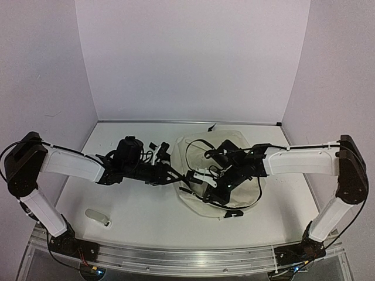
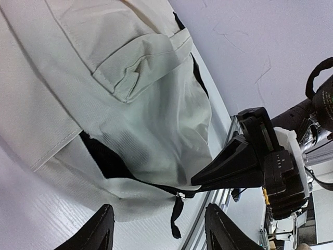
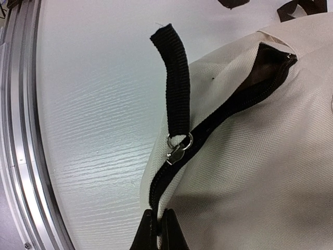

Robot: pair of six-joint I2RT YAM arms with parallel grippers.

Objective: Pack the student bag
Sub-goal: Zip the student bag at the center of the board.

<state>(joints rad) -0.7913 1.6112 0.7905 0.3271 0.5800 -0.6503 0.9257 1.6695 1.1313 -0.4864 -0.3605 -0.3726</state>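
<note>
two arms, bases at the near edge of the worktop (image 1: 146, 205), both reaching inward to meet mid-worktop. one small pale item (image 1: 96, 217) lies near the front left, well apart from everything else; too small to tell what it is.

one container only: student bag (image 1: 234, 139), cream fabric, lying flat right of centre on the worktop, under and beyond the right hand. its main zip (image 3: 229, 107) is part open and a dark gap (image 3: 270, 57) shows at the far end of it. cannot tell what's inside, if anything. one front pocket (image 2: 140, 57), flap down, contents hidden. one metal zip puller (image 3: 177, 148) with one black webbing tab (image 3: 177, 83) curling up off it, not held by either hand.

left hand (image 2: 159, 208): fingers spread, nothing between them, hovering just beside the bag's left edge. forearm runs low across the worktop from the left.

right hand (image 3: 157, 221): fingers pressed together, pinching the bag's fabric right at the zip line, just beside the puller. from the left wrist view its black tip (image 2: 195, 181) meets the bag edge at the zip. arm comes in from the right, wrist over the bag.

black straps (image 1: 196, 146) trail over the bag's far side.
</note>
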